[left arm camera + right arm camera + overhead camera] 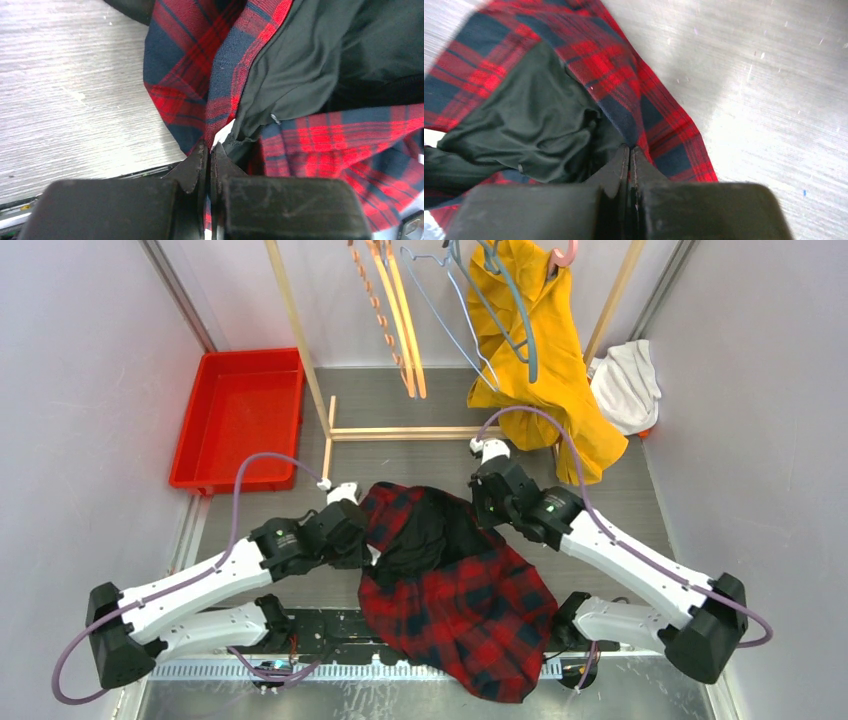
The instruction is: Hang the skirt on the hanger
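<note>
Grey table (420, 455) spreads beneath both grippers; one red-and-navy plaid skirt (470, 600) with a dark lining lies on it, spanning the gap between them, its hem spilling back past the arm bases over the near edge, its waist opening gaping between the two grippers; one wooden rack (400, 433) stands beyond both grippers, well apart from them; one yellow garment (545, 370) hangs from it beyond the right gripper; one red tray (240, 415) sits beyond the left gripper and off to its left; one white cloth (628, 385) lies bunched beyond the right gripper, further to its right; on the rack hang two orange hangers (405, 330), one pale blue wire hanger (452, 320) and one empty grey-blue hanger (527, 340), while a pink hook (566, 252) carrying the yellow garment shows at the top edge, the rest of it cut off; left gripper (210, 150) has its jaws pressed together on the plaid waist edge at the skirt's left side, cloth pinched between the tips; right gripper (629, 150) is likewise clamped tight on the plaid edge at the skirt's right side, just where plaid meets lining.
</note>
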`<control>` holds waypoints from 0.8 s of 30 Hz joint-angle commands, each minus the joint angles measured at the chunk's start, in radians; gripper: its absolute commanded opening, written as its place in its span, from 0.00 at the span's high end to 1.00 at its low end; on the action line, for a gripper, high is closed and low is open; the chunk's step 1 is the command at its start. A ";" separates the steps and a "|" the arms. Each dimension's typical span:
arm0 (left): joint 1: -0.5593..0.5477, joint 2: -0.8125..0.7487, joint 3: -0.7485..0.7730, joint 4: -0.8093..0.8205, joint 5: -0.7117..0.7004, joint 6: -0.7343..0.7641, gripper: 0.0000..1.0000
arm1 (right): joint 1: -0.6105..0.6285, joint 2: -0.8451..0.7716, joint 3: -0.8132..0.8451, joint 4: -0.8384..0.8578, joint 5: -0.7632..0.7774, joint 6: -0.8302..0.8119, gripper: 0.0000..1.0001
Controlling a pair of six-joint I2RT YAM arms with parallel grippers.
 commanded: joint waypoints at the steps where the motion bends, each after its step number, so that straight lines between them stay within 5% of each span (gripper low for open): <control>1: 0.004 -0.059 0.178 -0.097 -0.090 0.063 1.00 | -0.005 -0.079 0.153 -0.014 0.020 -0.029 0.99; 9: 0.211 0.023 0.555 -0.212 -0.063 0.294 1.00 | -0.037 0.052 0.462 -0.049 0.069 -0.116 0.99; 17: 0.310 0.191 1.121 -0.341 -0.077 0.470 1.00 | -0.102 0.187 0.926 -0.144 0.066 -0.189 0.99; 20: 0.311 0.160 1.135 -0.323 -0.059 0.464 1.00 | -0.102 0.152 0.948 -0.166 0.061 -0.189 0.99; 24: 0.310 0.056 0.907 -0.268 -0.040 0.420 1.00 | -0.102 0.057 0.795 -0.179 0.026 -0.151 0.99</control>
